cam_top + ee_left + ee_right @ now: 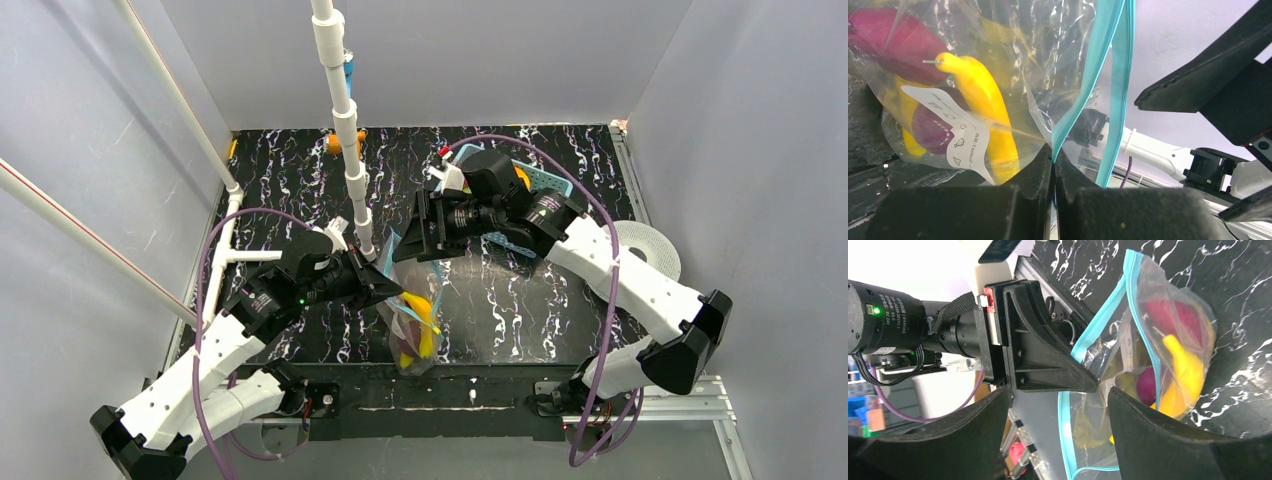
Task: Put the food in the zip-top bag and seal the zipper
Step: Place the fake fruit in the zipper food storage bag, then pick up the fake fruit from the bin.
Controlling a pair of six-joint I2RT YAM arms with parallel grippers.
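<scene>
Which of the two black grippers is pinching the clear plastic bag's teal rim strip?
The left gripper, shut on the teal zipper strip; the right gripper is wide open.

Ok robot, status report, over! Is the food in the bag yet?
Copy: left gripper shut on zipper, right gripper open near rim; food in zip-top bag, mouth unsealed; white pipe close by left gripper.

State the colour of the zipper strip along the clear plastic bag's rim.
Teal-blue; the zipper strip shows best in the right wrist view.
</scene>
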